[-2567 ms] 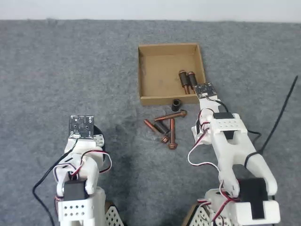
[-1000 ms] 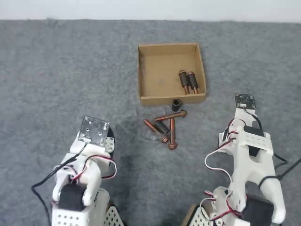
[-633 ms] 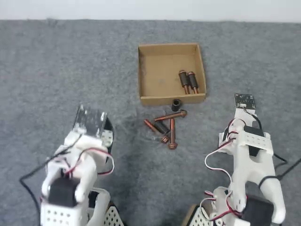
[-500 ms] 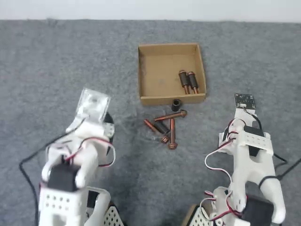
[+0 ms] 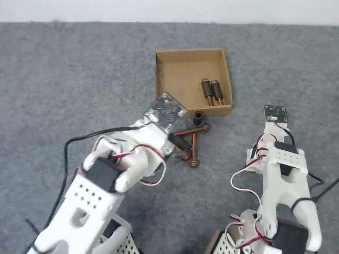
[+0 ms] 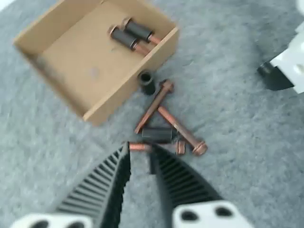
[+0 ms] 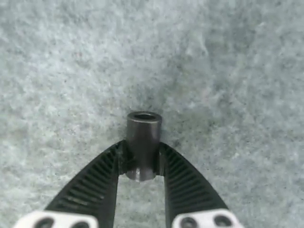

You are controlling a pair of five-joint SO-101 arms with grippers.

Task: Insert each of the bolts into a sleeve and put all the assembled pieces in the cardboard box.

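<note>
Right hand point(image 7: 142, 151) pinches a black sleeve point(image 7: 144, 127); left hand point(image 6: 140, 153), slightly spread, hangs over loose bolts point(image 6: 176, 126) beside the cardboard box point(image 6: 133, 78).

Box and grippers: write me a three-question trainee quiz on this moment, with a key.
1. True or false: the box holds two assembled pieces.
2. What does the right gripper hold? A. a bolt B. a sleeve C. nothing
3. Fill in: the left gripper, at the loose bolts, is ____ (open or shut).
Key: 1 true; 2 B; 3 open.
</note>
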